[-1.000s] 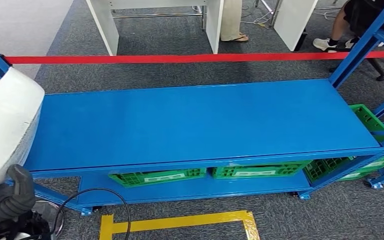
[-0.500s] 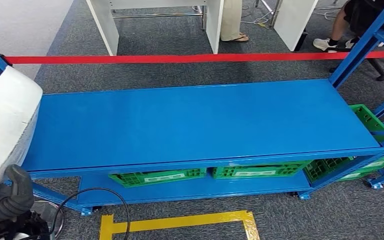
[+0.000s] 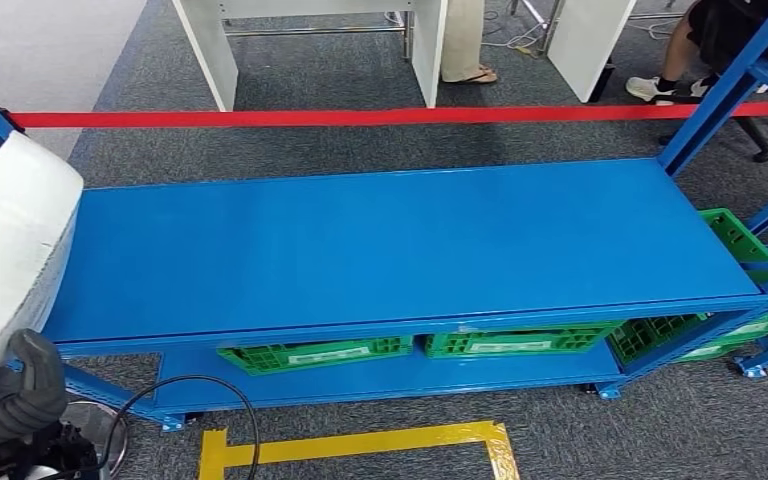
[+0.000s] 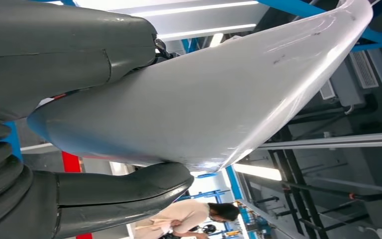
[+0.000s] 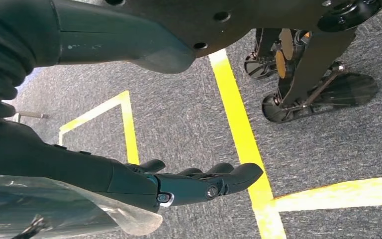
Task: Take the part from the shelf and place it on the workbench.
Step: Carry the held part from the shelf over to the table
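Part, a large smooth white curved plastic shell (image 3: 10,250), sits at the left edge of the head view, gripped by the left hand (image 3: 10,395), whose dark grey fingers curl against its lower end. From the left wrist view the same glossy white shell (image 4: 204,94) lies clamped between the thick grey thumb (image 4: 119,191) on one face and the broad grey palm on the other. The shell overlaps the left end of the long blue metal workbench top (image 3: 400,250); whether it touches the surface cannot be told from here. Green slotted plastic crates (image 3: 315,353) stand on the lower blue shelf under the top, with more at the right end. Red tape (image 3: 360,117) runs across behind the bench. The right hand (image 5: 189,181) hangs over grey carpet marked with yellow floor tape (image 5: 243,139), dark fingers stretched out nearly straight and holding nothing. A crinkled clear plastic film (image 5: 54,209) shows beside it, possibly a wrist cover
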